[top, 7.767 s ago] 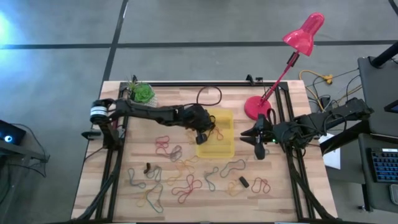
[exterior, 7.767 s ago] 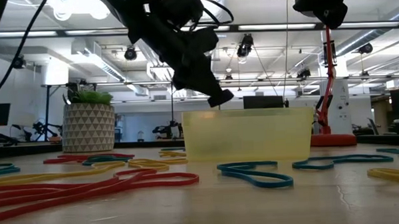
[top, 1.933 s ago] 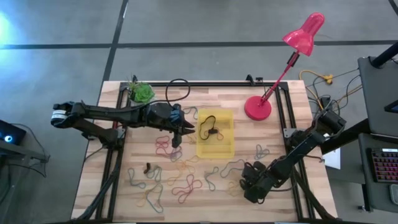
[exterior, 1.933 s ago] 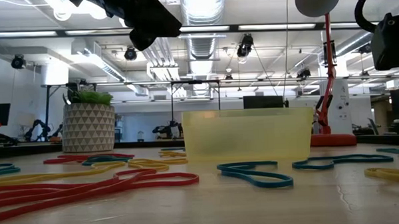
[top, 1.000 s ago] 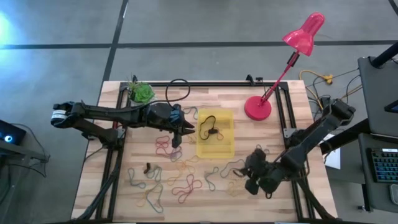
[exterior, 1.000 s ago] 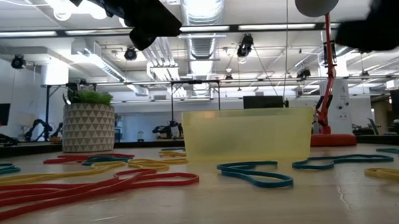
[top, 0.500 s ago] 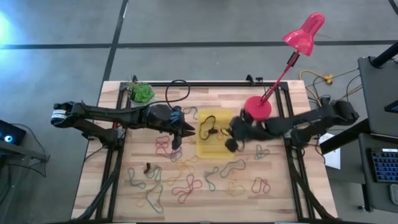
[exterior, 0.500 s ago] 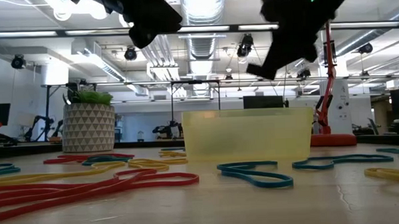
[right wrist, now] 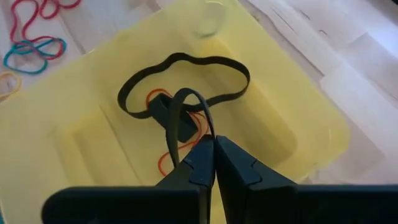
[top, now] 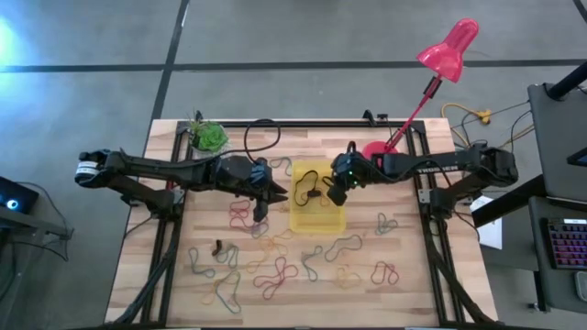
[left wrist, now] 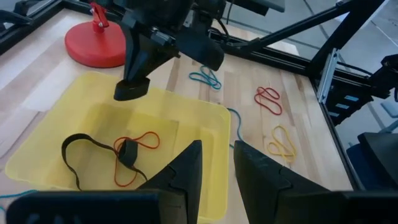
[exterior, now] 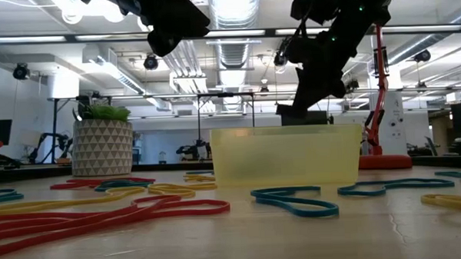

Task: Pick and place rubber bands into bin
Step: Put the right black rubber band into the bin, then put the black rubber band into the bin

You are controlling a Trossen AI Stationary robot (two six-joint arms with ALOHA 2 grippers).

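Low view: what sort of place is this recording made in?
Probably a robotics lab or workshop hall, not a home. Behind the wooden table the low view shows an open ceiling with exposed ducts and strip lights, and what looks like other equipment stands farther back.

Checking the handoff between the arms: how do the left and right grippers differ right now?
The right gripper is shut on a black rubber band above the bin; the left gripper is slightly open and holds nothing, beside the bin's edge. Both point toward the bin.
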